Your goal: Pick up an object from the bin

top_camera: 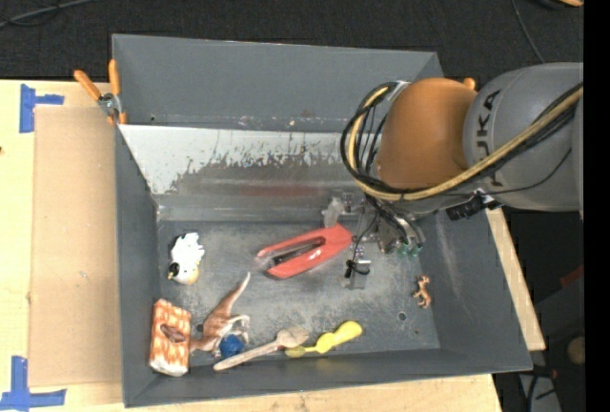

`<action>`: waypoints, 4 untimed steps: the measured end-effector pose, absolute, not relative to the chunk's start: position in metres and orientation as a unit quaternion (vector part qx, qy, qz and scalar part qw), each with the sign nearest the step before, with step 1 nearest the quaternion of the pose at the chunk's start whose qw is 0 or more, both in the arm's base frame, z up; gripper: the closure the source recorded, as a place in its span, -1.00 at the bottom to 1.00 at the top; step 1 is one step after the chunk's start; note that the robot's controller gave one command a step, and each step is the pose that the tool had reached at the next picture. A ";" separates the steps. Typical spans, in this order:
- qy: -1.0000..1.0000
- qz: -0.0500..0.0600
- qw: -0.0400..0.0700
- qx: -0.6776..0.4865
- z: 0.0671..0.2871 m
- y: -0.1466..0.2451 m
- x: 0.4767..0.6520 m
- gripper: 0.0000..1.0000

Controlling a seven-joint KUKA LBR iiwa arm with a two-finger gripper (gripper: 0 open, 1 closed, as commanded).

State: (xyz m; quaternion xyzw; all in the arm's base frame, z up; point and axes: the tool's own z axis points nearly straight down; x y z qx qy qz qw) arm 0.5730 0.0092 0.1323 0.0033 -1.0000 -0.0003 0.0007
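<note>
Claw, opening not discernible, sits low at the right tip of the red flat tool, mid-bin; risk: closing off-centre probably shoves it aside.

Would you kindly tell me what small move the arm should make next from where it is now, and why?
Probably a short shift towards the view's left. The gripper hangs low over the bin floor just right of the red flat tool in the bin's middle, beside its right end rather than over it. Centring it over that end looks sensible before closing. The small brown figure lies apart, to the right.
</note>
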 end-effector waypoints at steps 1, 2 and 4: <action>-0.999 0.000 -0.002 0.043 0.069 0.026 0.592 -1.00; -1.000 0.000 -0.005 0.030 0.120 0.033 0.598 -1.00; -0.999 -0.001 -0.006 0.033 0.069 0.034 0.593 -1.00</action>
